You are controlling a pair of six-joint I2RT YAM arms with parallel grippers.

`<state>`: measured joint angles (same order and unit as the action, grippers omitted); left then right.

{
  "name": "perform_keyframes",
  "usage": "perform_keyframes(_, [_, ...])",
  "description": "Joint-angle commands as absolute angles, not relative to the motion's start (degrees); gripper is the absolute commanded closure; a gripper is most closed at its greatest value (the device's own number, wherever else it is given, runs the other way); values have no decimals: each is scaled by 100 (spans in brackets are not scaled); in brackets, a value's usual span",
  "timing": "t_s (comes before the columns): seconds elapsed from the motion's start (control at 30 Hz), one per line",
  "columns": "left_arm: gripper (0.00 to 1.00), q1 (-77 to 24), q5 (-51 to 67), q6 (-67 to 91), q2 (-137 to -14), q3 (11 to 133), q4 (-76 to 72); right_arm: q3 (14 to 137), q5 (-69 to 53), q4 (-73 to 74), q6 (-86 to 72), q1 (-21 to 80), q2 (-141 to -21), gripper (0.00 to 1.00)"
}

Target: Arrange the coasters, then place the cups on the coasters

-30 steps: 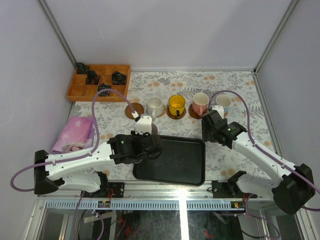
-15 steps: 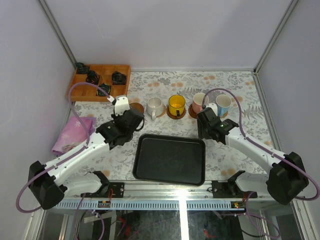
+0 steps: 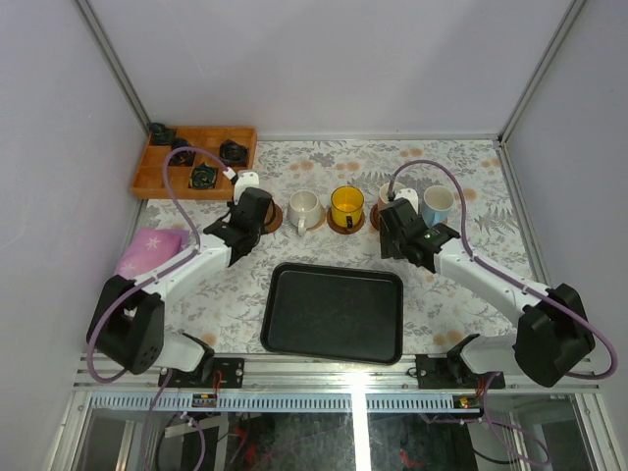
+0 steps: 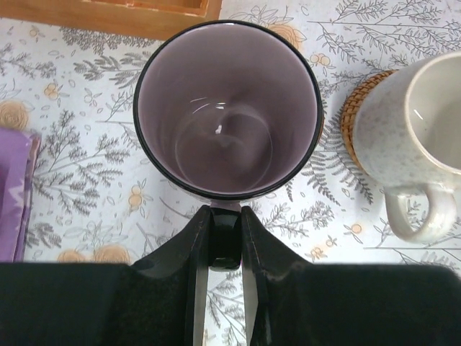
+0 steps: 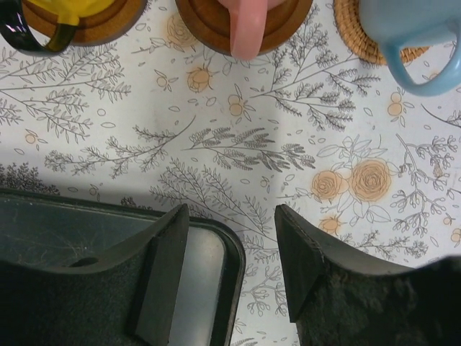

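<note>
My left gripper (image 4: 225, 213) is shut on the dark handle of the pale lilac cup (image 4: 227, 108), which stands upright at the left end of the row. In the top view that gripper (image 3: 255, 211) covers the cup, and a brown coaster (image 3: 273, 217) shows at its edge. I cannot tell whether the cup touches it. The cream cup (image 3: 302, 207), yellow cup (image 3: 346, 205), pink-handled cup (image 3: 392, 196) and blue-handled cup (image 3: 439, 202) each sit on a coaster. My right gripper (image 3: 394, 224) is open and empty just in front of the pink handle (image 5: 248, 29).
The black tray (image 3: 334, 314) lies in front of the row, its corner under my right fingers (image 5: 162, 277). A wooden compartment box (image 3: 162, 182) with small dark items stands at the back left. A purple cloth (image 3: 147, 250) lies left of my left arm.
My left gripper has carried the lilac cup from over the tray's left corner back to the left end of the row. My right gripper has moved back and left, and its jaws have narrowed a little.
</note>
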<state>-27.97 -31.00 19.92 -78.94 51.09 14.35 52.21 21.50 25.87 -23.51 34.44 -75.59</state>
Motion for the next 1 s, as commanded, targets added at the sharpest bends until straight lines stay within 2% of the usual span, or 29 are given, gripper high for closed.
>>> perform_keyframes(0.0, [100, -2495, -2717, 1406, -8053, 5310, 193, 5573, 2289, 2283, -2220, 3419, -7720, 42])
perform_keyframes(0.4, [100, -2105, -1562, 1085, -8207, 4839, -696, 5711, 2238, 2231, -2214, 3423, -7980, 42])
perform_keyframes(0.97, [100, -2043, -1596, 980, -8558, 4790, -1022, 5678, 2187, 2241, -2309, 3419, -8011, 42])
